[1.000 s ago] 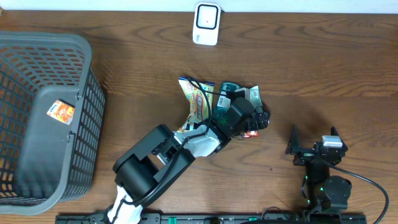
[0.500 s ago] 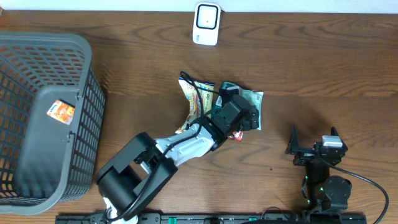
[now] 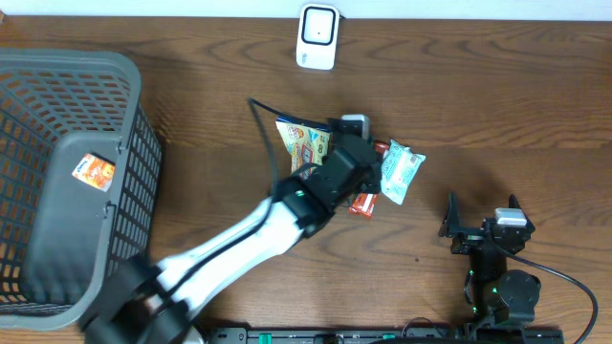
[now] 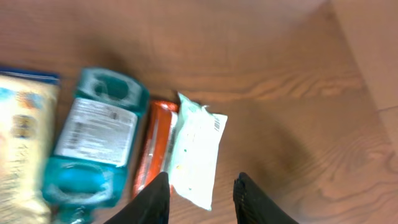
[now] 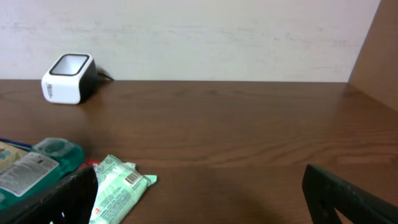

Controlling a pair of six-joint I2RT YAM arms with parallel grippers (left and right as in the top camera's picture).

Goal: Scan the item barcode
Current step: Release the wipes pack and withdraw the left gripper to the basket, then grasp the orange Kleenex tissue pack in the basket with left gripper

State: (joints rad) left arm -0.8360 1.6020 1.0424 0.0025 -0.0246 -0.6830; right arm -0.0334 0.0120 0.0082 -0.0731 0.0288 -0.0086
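Observation:
Several items lie in a heap at mid-table: a pale green packet point(image 3: 400, 175) point(image 4: 196, 152) point(image 5: 118, 186), a red-orange packet point(image 3: 361, 204) point(image 4: 154, 149), a teal bottle point(image 4: 93, 146) and a yellow snack bag point(image 3: 304, 143). The green packet's barcode point(image 5: 129, 179) faces up. The white scanner point(image 3: 316, 36) point(image 5: 67, 78) stands at the table's far edge. My left gripper point(image 4: 202, 190) hovers over the bottle and red-orange packet, jaws a modest gap apart with nothing between them. My right gripper point(image 3: 483, 218) point(image 5: 205, 199) rests wide open at the front right, holding nothing.
A grey mesh basket point(image 3: 57, 172) fills the left side with a small orange packet point(image 3: 94, 170) inside. My left arm point(image 3: 287, 205) stretches diagonally from the front edge over the heap and hides most of the bottle from above.
My left gripper has lifted higher over the heap and its jaws have narrowed. The green packet now lies uncovered, shifted slightly right. The right arm has not moved.

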